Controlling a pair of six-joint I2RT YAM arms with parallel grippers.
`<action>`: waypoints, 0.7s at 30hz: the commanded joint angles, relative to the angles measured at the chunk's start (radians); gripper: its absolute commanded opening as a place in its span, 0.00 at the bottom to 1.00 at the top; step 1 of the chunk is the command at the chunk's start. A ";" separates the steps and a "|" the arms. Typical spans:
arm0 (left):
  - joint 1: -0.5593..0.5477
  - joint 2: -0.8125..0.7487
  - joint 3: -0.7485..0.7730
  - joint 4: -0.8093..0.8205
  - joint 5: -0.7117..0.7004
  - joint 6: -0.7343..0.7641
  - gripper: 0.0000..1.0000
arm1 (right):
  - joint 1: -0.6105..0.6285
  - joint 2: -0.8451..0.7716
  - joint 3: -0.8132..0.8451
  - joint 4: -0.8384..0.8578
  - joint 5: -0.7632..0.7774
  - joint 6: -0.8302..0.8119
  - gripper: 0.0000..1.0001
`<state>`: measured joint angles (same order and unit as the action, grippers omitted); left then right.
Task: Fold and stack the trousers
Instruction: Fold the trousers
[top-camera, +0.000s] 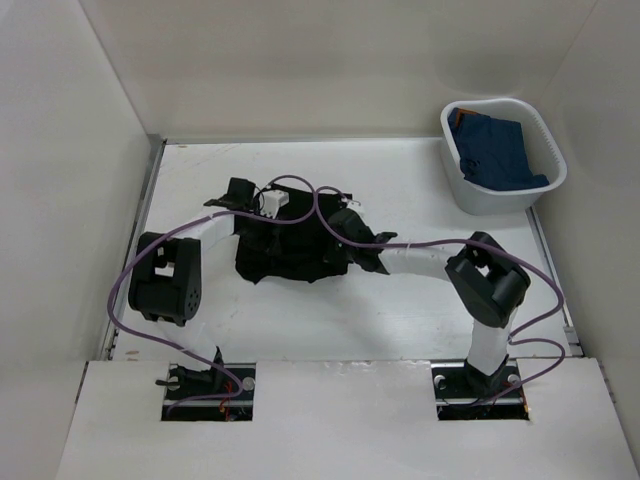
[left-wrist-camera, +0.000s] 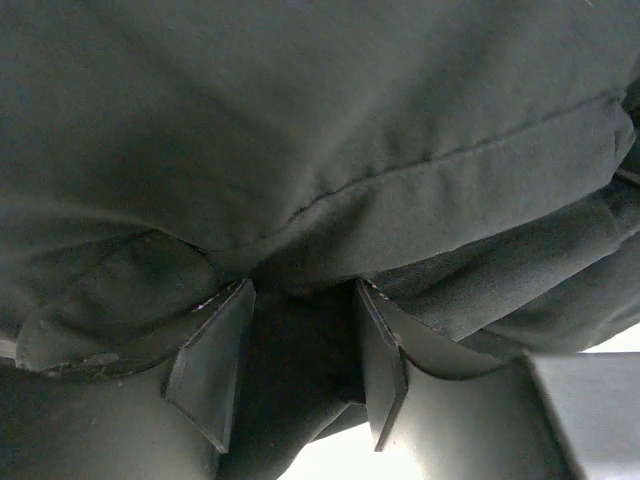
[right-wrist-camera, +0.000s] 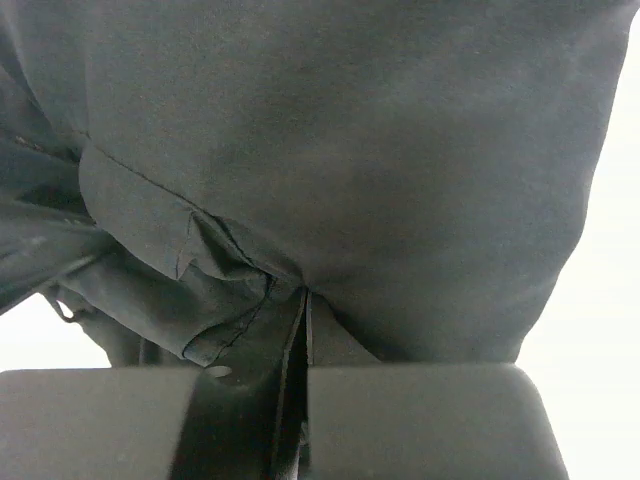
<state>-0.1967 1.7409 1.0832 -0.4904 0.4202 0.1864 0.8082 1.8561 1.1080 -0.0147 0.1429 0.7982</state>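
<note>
The black trousers (top-camera: 290, 255) lie bunched in a heap at the middle of the table. My left gripper (top-camera: 243, 200) is over the left part of the heap. In the left wrist view its fingers (left-wrist-camera: 215, 360) stand partly apart with a thick fold of the trousers (left-wrist-camera: 300, 150) between them. My right gripper (top-camera: 345, 228) is at the heap's right edge. In the right wrist view its fingers (right-wrist-camera: 340, 345) are almost together, pinching a thin layer of the trousers (right-wrist-camera: 350, 150). The fabric fills most of both wrist views, and the fingertips press into it.
A white basket (top-camera: 545, 150) with a blue denim-like garment (top-camera: 495, 150) in it stands at the back right. White walls close in the table at the left, back and right. Purple cables loop over both arms.
</note>
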 joint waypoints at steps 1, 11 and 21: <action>-0.016 -0.009 -0.055 0.012 -0.077 0.048 0.44 | -0.017 -0.005 -0.039 -0.071 -0.008 0.047 0.04; -0.066 -0.113 -0.107 -0.065 0.067 0.061 0.46 | -0.085 -0.147 -0.194 -0.073 0.007 0.032 0.04; -0.145 -0.155 -0.125 -0.017 0.086 0.074 0.50 | -0.093 -0.307 -0.313 -0.091 0.023 0.041 0.09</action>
<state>-0.3603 1.6062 0.9321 -0.4850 0.4984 0.2333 0.7269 1.5970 0.8158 -0.0280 0.1135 0.8459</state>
